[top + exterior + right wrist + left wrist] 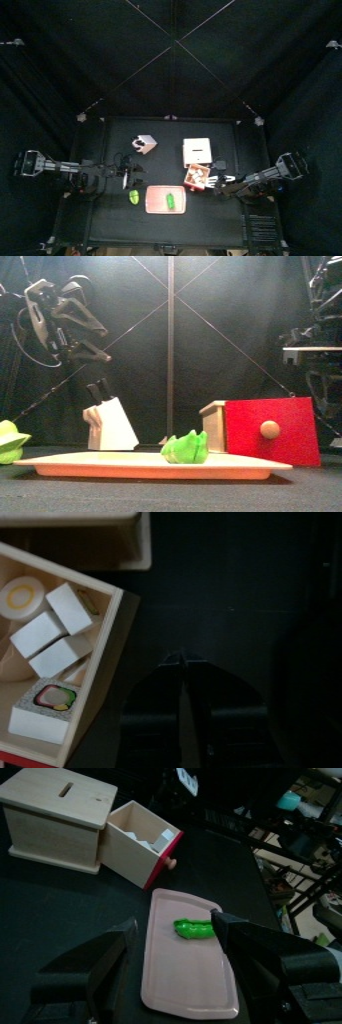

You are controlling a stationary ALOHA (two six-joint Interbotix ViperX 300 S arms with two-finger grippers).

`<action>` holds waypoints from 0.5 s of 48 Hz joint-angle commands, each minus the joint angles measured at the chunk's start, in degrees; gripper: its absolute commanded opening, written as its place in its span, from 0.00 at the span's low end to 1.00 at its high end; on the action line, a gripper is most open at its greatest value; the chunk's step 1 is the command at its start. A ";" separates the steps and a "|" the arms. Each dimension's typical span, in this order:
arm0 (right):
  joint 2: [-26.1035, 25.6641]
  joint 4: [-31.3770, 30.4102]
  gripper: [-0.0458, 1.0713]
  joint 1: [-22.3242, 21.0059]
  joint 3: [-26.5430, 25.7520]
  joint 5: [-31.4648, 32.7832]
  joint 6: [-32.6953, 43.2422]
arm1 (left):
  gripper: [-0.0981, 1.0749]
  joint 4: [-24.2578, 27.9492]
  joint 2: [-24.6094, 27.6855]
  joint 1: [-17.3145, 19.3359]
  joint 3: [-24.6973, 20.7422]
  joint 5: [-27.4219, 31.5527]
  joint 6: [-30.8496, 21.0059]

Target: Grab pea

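**Pea lies on the pink tray, ahead of the left end effector**

The pea (195,928) rests on the pink tray (174,983), toward the tray's far part as the left wrist camera sees it, with bare tray all around it. Its long axis runs across the tray's width, not along its length. From above, the same green pod (174,200) sits on the tray at the near middle of the table (100,140).

The left end effector (178,938) has its jaws spread wide and holds nothing; the pea shows in the gap between them, farther out and lower. A forward, downward reach looks like the way in, and the jaws appear to straddle the pod's length, so a quarter-turn wrist roll may be needed to close across its narrow side.

The right end effector (183,662) hangs beside the open wooden box (47,632) of small blocks, its jaws close together and empty, right of the tray. The left arm seems better lined up on the pea.

A brighter yellow-green item (134,196) lies just left of the tray; it should not be mistaken for the pea.
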 commanded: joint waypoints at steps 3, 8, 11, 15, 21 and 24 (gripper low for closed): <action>-3.43 -3.08 0.40 -2.55 4.22 -9.23 1.14 | 0.89 0.26 6.06 -0.18 -5.10 -0.44 0.09; -4.75 -7.12 0.40 -4.22 6.06 -11.95 3.25 | 0.89 0.26 12.04 -0.18 -8.35 -0.44 0.09; -5.36 -9.40 0.40 -5.01 6.50 -13.62 4.31 | 0.89 0.09 15.29 -0.18 -10.37 -0.44 0.09; -5.45 -12.48 0.40 -6.50 6.42 -16.79 4.75 | 0.89 0.09 19.25 -0.09 -13.01 -0.44 0.09; -5.80 -14.85 0.40 -8.88 6.86 -20.13 4.48 | 0.89 -0.26 25.14 -0.18 -17.14 -0.44 0.00; -5.98 -15.38 0.40 -9.76 6.94 -20.21 4.31 | 0.89 -0.53 27.60 -0.18 -19.25 -0.35 0.00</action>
